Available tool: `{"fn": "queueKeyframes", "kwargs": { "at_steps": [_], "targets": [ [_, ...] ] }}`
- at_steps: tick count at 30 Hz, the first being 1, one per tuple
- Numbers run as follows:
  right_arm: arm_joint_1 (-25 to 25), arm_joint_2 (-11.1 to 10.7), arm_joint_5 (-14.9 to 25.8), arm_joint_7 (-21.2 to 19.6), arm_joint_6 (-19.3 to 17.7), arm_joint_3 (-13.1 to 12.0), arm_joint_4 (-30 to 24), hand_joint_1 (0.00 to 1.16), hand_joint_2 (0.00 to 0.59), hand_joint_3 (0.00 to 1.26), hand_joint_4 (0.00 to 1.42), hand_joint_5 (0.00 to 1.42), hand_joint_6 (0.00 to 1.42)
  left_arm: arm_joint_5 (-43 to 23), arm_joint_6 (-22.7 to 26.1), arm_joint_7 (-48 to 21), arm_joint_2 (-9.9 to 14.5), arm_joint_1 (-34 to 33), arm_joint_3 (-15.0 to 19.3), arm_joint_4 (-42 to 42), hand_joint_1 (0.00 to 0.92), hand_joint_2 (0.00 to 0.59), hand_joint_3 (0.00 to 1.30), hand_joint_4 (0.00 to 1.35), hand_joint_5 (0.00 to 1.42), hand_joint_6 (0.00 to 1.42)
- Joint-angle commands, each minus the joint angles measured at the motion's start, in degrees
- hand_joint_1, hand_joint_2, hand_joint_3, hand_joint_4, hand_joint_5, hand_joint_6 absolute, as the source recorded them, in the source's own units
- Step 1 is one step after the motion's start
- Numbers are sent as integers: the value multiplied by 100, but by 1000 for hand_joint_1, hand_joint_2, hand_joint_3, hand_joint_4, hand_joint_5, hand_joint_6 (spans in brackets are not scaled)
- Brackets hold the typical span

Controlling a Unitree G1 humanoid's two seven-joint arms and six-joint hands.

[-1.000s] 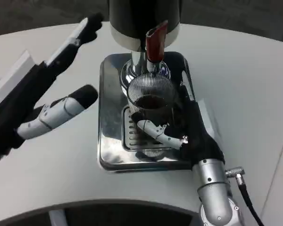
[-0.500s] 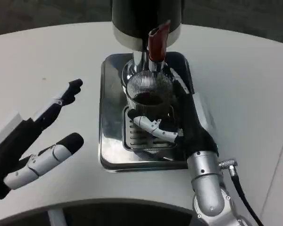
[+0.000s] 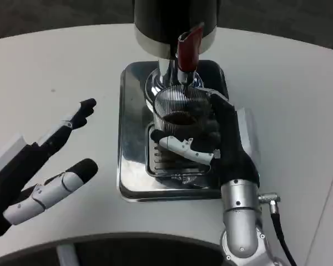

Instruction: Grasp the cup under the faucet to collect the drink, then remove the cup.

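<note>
The ribbed cup (image 3: 178, 108), part-filled w/ dark drink, is gripped by the right hand (image 3: 213, 141) beneath the faucet (image 3: 187, 52). The left hand (image 3: 41, 166) is held open, empty. If the cup is tilted during withdrawal, spillage onto the drip tray (image 3: 133, 166) is likely.

I have one camera, mounted on the robot's head or perhaps its chest, looking steeply down and forward. It sits close over the white surface (image 3: 55, 61), near edge at bottom.
</note>
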Motion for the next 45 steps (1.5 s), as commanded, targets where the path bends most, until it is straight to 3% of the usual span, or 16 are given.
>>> {"fn": "queueKeyframes", "kwargs": {
  "at_steps": [1,13,20,28,33,40,45],
  "targets": [
    [192,75,-157,-266,-48,31,-429,1119,79,677,851,960,1328,13,54,-58,74,55,-60,-45,0,197,0,0,37,0],
    [850,138,-505,-266,192,197,-1432,1120,78,703,878,983,1366,11,89,-35,32,100,-103,-138,0,193,0,0,36,0],
    [1146,18,-394,498,480,313,-2092,1120,78,703,889,981,1362,106,61,56,-28,130,-110,-250,0,192,0,0,0,0],
    [1897,-23,-456,749,561,443,-2807,1120,78,708,897,980,1367,284,99,109,-30,189,-100,-325,0,189,0,0,0,0],
    [2157,-72,-505,869,610,456,-3364,1117,85,720,909,983,1383,659,165,91,110,186,-123,-495,0,155,0,0,0,0],
    [2389,-215,-442,1355,701,481,-4066,1118,86,725,915,991,1386,1991,690,11,455,498,-234,-1222,0,113,0,0,0,0],
    [2497,-268,-400,1709,644,571,-4502,1118,81,726,926,994,1400,2627,946,72,417,769,-345,-1628,0,98,0,0,0,0]
  ]
}}
